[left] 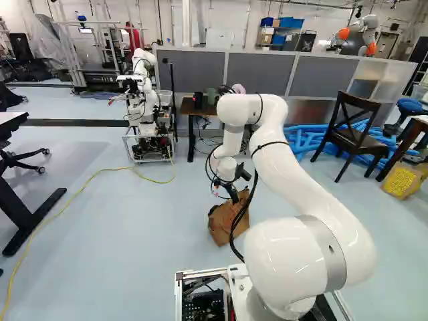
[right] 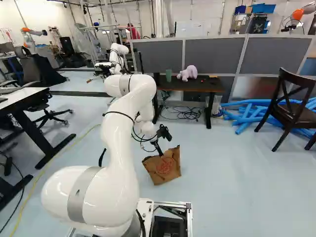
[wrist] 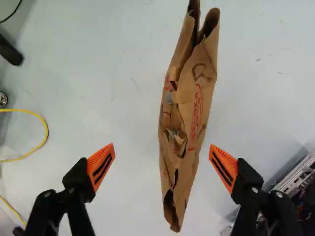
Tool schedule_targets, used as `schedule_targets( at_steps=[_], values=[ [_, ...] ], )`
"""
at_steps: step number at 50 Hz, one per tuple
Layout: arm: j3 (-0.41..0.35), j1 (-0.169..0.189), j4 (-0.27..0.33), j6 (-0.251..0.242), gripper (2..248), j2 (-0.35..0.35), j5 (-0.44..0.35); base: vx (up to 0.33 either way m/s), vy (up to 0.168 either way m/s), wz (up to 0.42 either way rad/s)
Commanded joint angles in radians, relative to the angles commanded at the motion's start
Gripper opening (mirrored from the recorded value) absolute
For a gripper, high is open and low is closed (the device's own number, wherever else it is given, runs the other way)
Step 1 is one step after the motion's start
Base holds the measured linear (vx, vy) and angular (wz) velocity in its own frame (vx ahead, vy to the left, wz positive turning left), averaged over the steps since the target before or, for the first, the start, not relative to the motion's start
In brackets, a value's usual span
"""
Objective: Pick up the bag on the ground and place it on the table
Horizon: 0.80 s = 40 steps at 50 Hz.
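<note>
Just above the bag, my gripper [right: 159, 148] points down in the right base view. The wrist view shows the gripper [wrist: 162, 167] wide open, its orange pads [wrist: 101, 167] standing apart on either side of the bag's line. The crumpled brown paper bag [wrist: 189, 113] with red print is seen from above, its narrow top running between and ahead of the fingers, touched by neither as far as I can tell. On the floor it stands slightly tilted, as the bag [right: 165, 168] shows. Beyond it is the dark table [right: 197, 85].
A purple stuffed toy [right: 187, 73] and a green cup [right: 168, 75] are on the table, cables beneath. Blue tubes [right: 247, 113] and a dark chair [right: 291, 111] stand to its right. Another robot [left: 144, 100] is left of the table. A yellow cable [left: 87, 180] crosses the floor.
</note>
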State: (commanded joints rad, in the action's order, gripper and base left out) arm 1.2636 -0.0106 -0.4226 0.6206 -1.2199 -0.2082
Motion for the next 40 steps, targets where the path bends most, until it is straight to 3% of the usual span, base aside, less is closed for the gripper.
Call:
schedule_targets(
  at_steps=[10, 40],
  values=[
    [0.030, 0.000, 0.000, 0.047, 247, -0.037, 0.000, 0.000, 0.000, 0.000],
    [0.140, 0.009, 0.000, 0.052, 247, -0.154, 0.033, 0.000, 0.000, 0.000]
  ],
)
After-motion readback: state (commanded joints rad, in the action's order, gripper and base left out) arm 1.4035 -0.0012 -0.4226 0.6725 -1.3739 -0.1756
